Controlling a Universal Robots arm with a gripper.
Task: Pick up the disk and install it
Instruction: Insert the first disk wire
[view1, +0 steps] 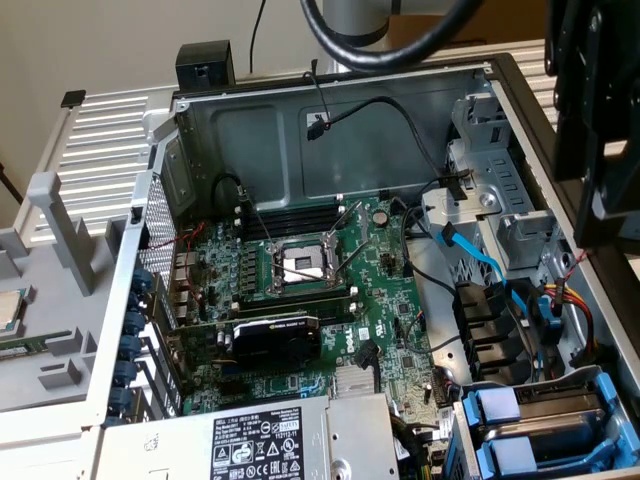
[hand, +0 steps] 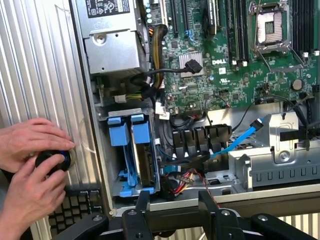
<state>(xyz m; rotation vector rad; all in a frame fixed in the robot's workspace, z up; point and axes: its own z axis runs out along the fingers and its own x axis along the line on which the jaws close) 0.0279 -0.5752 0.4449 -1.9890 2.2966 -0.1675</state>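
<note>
Edge-on in the drive cage at the case's corner stands a grey disk between bright blue rails, next to a second blue carrier. The exterior view has the same blue-railed disk at its lower right. My gripper hovers outside the case wall, just off that cage. Its two dark fingers stand apart, open, with nothing between them. The gripper's dark body hangs over the case's edge at the exterior view's right.
The open case holds a green motherboard, a grey power supply, black cable clips and a blue data cable. A person's hands grip a black knob beside a keyboard. A processor chip lies outside.
</note>
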